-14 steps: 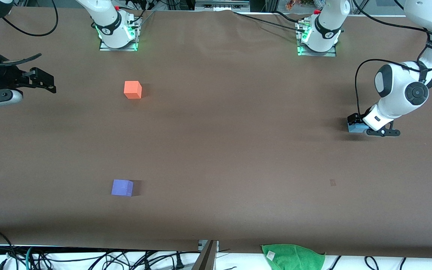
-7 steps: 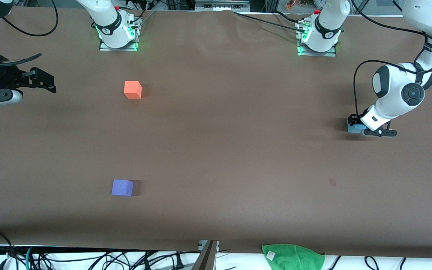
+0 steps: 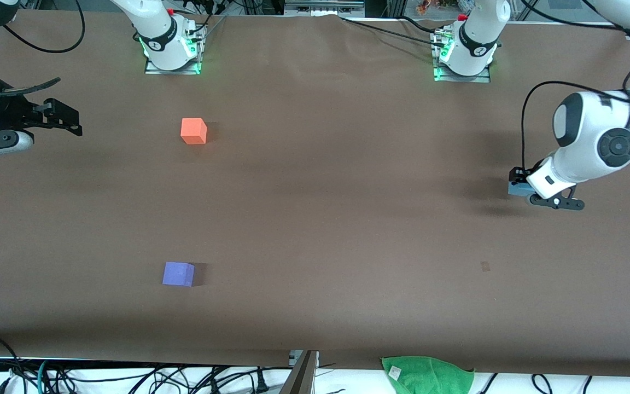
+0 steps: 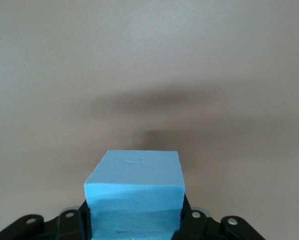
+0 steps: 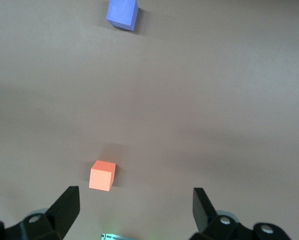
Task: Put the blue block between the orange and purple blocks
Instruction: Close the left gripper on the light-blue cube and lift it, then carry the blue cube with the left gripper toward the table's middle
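Left tool [image 3: 529, 190] clenched on blue block [image 3: 516, 189], well above tabletop [image 3: 326, 208] at the left arm's end. Orange block [image 3: 193, 131] and purple block [image 3: 178, 273] sit well apart from it. Right tool [image 5: 134, 207] released, waiting. Risk: long carry; block slips or lands off-line.

A brown counter [image 3: 315, 219] is covered with a matte sheet. Two cubes are carried directly on it: the orange block [image 3: 193, 131], set closest to the right pincer [image 3: 76, 123], and the purple block [image 3: 178, 273], placed well apart from that pincer. Both are found far from the left pincer [image 3: 524, 187]. A green cloth [image 3: 427, 374] is laid at the counter's edge.
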Robot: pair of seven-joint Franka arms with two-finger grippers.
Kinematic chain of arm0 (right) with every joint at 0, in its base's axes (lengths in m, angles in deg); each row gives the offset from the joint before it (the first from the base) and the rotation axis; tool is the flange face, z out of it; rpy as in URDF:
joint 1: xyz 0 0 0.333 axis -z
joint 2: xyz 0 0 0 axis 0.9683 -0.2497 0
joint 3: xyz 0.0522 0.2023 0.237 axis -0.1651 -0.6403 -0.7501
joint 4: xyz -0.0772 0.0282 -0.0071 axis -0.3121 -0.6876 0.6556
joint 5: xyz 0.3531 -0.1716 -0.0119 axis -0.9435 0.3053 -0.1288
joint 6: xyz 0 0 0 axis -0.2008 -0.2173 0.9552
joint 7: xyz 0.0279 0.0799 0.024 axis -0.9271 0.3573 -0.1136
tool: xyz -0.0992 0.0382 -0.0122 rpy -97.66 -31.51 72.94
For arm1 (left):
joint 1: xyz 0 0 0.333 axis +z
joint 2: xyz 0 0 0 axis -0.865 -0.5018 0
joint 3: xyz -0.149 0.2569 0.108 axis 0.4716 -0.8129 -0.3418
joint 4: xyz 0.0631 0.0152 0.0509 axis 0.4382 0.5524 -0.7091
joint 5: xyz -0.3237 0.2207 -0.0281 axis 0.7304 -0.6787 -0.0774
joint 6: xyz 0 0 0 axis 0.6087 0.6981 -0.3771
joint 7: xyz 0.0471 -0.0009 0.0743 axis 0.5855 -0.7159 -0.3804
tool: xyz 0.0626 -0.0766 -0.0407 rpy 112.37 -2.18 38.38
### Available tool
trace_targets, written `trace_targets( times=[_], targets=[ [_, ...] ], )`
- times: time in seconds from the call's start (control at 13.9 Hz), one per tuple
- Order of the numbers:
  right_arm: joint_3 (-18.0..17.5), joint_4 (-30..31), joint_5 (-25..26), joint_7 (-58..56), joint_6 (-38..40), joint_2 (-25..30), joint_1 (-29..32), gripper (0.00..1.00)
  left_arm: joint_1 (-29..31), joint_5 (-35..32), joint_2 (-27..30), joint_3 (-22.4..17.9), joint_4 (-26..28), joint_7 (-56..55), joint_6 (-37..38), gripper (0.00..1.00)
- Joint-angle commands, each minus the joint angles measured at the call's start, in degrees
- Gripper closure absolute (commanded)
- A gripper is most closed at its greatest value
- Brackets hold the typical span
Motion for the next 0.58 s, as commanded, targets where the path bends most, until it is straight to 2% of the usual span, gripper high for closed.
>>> trace_targets(
  times=[0.0, 0.07, 0.22, 0.36, 0.5],
  targets=[
    [-0.08, -1.17, -0.97, 0.01, 0.19, -0.50, 0.43, 0.00, -0.02, 2.79, -1.27, 6.67, -9.96, -5.07, 12.45, 0.86],
    [-0.08, -1.17, -1.15, -0.07, 0.19, -0.59, 0.43, 0.00, -0.02, 4.55, -2.40, 9.65, -11.81, -7.10, 14.14, 0.82],
    [0.00, -1.17, -1.06, -0.07, 0.19, -0.59, 0.43, 0.00, -1.77, 5.10, -4.43, 15.11, -14.54, -10.88, 14.16, 0.83],
    [0.01, -1.17, -1.06, 0.01, 0.19, -0.59, 0.43, 0.00, -7.46, 5.10, -8.28, 15.92, -18.93, -18.25, 14.07, 0.84],
    [0.01, -1.17, -1.15, 0.01, 0.19, -0.59, 0.43, 0.00, -16.33, 5.10, -13.37, 15.84, -24.89, -25.18, 13.81, 0.86]
  ],
)
